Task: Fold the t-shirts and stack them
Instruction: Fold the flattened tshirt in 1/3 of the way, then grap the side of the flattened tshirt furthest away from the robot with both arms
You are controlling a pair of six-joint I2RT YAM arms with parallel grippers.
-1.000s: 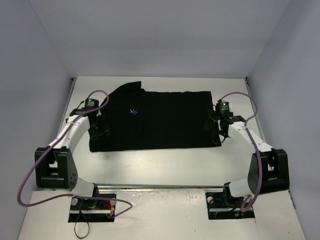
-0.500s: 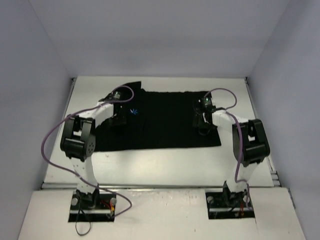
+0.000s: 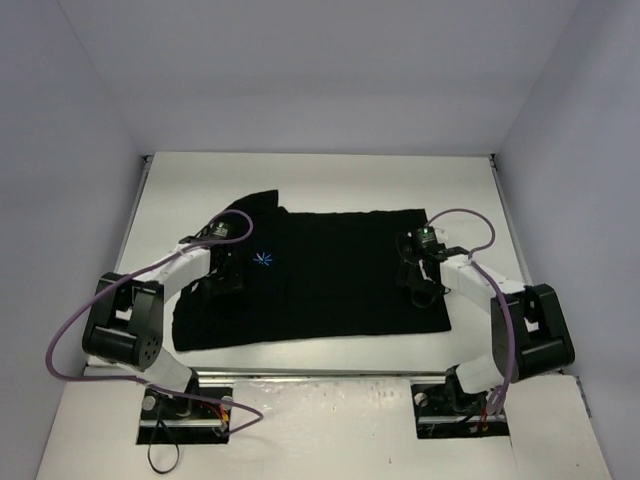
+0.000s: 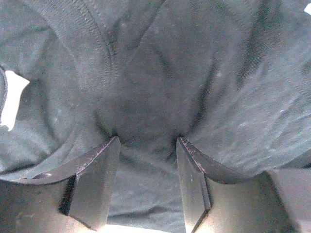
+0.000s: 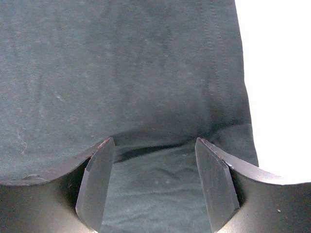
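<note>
The black t-shirt (image 3: 330, 285) lies flat on the table (image 3: 330, 180), the left gripper (image 4: 147, 141) at its left end and the right gripper (image 5: 154, 141) at its right, both partly open and down on the cloth, likely to lift both ends evenly

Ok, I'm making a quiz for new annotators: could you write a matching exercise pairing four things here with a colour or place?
Things:
1. t-shirt
2. chest logo
3. left arm's cable
4. right gripper

Descriptions:
A. purple
B. light blue
C. by the shirt's right edge
D. black, spread on the table

Pairs: 1-D, 2-B, 3-A, 4-C
</note>
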